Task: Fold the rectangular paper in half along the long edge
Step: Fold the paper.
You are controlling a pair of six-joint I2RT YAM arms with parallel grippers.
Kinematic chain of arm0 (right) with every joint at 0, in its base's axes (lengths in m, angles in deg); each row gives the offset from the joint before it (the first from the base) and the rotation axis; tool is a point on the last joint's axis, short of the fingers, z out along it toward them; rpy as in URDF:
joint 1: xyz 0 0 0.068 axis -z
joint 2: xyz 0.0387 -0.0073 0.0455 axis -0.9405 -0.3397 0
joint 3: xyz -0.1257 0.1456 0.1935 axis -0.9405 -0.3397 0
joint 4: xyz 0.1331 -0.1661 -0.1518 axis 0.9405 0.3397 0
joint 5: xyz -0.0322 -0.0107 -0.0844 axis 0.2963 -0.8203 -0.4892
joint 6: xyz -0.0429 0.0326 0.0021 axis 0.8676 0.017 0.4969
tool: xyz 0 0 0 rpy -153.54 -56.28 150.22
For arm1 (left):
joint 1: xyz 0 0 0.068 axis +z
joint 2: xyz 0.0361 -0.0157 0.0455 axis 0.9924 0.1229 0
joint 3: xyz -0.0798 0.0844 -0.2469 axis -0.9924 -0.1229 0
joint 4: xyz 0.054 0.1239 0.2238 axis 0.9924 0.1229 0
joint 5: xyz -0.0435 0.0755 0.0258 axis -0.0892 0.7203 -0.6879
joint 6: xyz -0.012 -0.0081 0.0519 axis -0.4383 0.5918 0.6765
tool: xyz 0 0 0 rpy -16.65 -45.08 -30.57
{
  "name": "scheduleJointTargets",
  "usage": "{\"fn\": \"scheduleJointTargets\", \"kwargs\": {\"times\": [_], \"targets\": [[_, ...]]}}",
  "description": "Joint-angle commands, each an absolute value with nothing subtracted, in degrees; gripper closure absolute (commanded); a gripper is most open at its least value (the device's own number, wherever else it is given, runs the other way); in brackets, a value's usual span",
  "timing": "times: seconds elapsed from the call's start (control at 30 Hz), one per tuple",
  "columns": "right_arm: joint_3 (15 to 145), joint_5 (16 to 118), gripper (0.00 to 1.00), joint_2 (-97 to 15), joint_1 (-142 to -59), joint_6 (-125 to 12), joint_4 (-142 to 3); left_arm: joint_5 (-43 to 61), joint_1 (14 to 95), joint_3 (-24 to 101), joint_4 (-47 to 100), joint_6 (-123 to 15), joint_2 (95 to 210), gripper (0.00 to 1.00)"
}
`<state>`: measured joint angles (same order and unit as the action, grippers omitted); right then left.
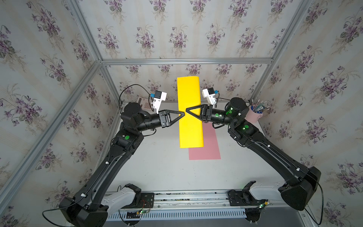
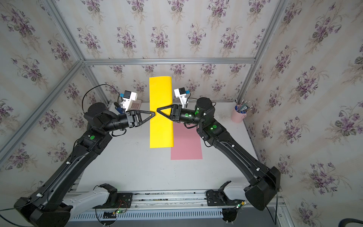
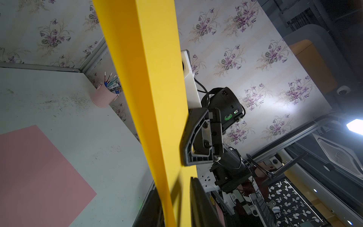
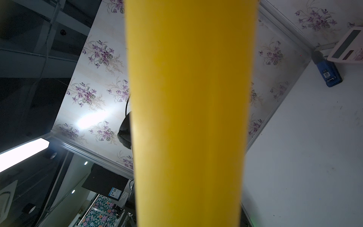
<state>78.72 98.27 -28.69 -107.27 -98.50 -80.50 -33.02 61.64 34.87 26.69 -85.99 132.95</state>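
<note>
The yellow rectangular paper [image 1: 189,125] [image 2: 161,127] hangs in the air above the table, doubled over into a long narrow strip with a rounded bend along its right side. My left gripper [image 1: 183,115] [image 2: 154,114] is shut on its left long edge at mid-length; in the left wrist view the paper [image 3: 153,98] runs between the jaws of that gripper [image 3: 174,206]. My right gripper [image 1: 186,111] [image 2: 157,110] reaches across the strip from the right and is shut on it, tip to tip with the left. The paper [image 4: 188,118] hides the right jaws in the right wrist view.
A pink sheet [image 1: 208,145] [image 2: 186,145] lies flat on the table [image 1: 167,167] under and to the right of the yellow strip. A pink cup of pens [image 1: 253,116] [image 2: 238,116] stands at the back right. A calculator [image 2: 136,104] [image 4: 347,47] and a blue item [image 4: 330,74] sit at the back left.
</note>
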Motion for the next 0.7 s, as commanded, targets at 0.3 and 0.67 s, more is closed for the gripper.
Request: {"fn": "scheduleJointTargets", "kwargs": {"times": [0.3, 0.67], "targets": [[79.77, 99.89, 0.69, -28.39, -107.39, -95.75, -79.17, -34.28, 61.50, 35.19, 24.66, -85.38, 132.96, 0.83], [80.80, 98.57, 0.69, -28.02, -107.41, -94.52, -77.38, -34.55, 61.50, 35.34, 25.45, -85.03, 132.98, 0.82]]}}
